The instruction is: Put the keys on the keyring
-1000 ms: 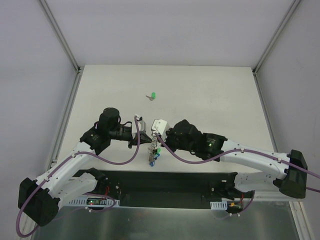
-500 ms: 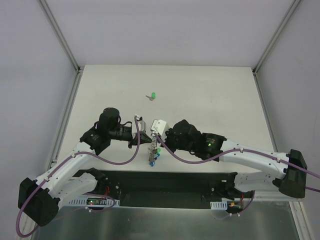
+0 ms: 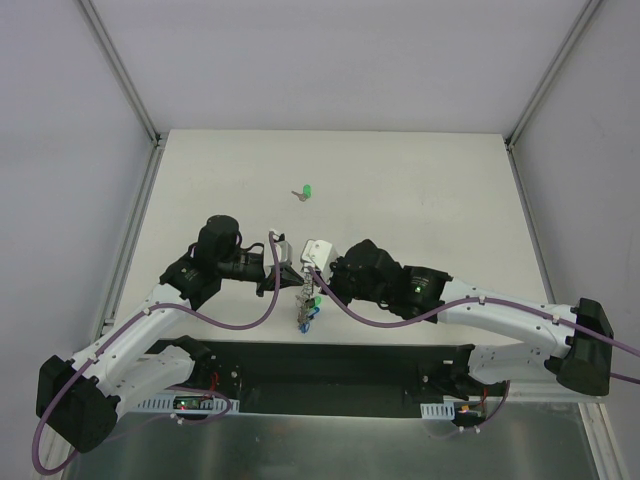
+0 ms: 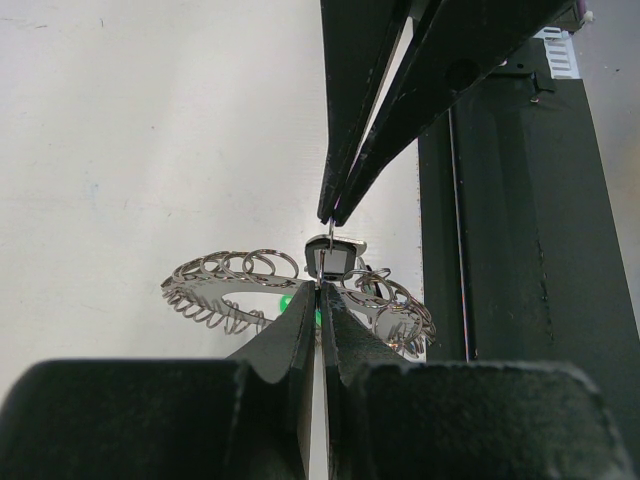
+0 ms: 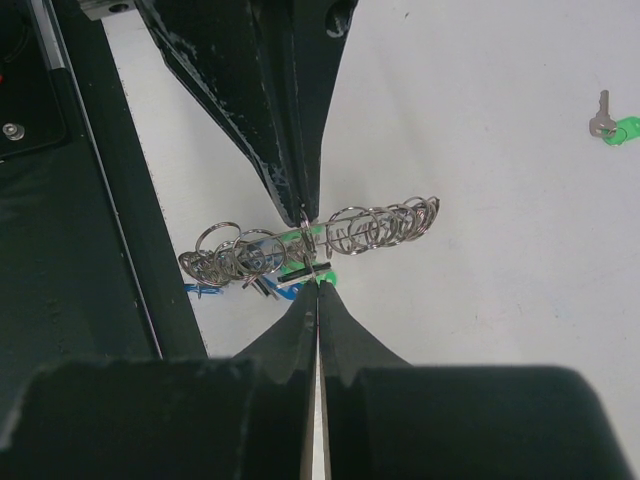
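**Top view with both wrist views, read left to right.**

The left arm (image 3: 150,320) enters from the lower left of the frame. The left gripper (image 4: 320,292) has its fingers pressed together and pinches the rim of the keyring (image 5: 370,228).

The keyring sits at lower centre of the top view, near the front edge of the white table (image 3: 420,190). It is held between the two grippers, which meet it from opposite sides. In both wrist views it is seen edge-on, as a row of small wire loops spreading to either side of the fingertips.

A blue key (image 5: 203,290) and a green key (image 3: 314,300) hang at the ring. A small dark rectangular piece (image 4: 330,260) lies between the two sets of fingertips, and what it is cannot be told.

The right gripper (image 5: 318,288) also has its fingers pressed together. In the left wrist view it nips a thin wire loop at the ring's rim, just above that dark piece. The right arm (image 3: 500,315) leaves toward the lower right.

A loose green key (image 3: 306,191) lies flat on the table at upper centre, well apart from the ring and both grippers.
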`<act>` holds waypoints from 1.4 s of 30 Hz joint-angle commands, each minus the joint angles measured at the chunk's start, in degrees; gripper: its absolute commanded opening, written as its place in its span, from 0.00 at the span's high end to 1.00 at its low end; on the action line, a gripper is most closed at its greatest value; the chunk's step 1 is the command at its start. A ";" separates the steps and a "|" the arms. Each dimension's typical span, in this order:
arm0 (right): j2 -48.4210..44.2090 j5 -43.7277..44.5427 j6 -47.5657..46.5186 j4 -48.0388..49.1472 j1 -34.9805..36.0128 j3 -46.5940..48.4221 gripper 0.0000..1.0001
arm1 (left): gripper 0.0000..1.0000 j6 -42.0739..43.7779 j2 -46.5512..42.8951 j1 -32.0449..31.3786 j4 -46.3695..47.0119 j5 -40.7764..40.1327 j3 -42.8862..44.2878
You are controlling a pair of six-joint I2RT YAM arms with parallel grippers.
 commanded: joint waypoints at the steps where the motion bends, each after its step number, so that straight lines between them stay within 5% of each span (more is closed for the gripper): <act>1: -1.73 2.04 1.04 1.30 0.13 2.47 0.99 | 1.00 0.21 -1.12 -0.44 3.60 1.86 0.17; 42: 0.37 -0.86 0.87 2.44 0.22 3.62 0.99 | 1.00 0.12 -0.42 -0.44 3.69 2.82 0.25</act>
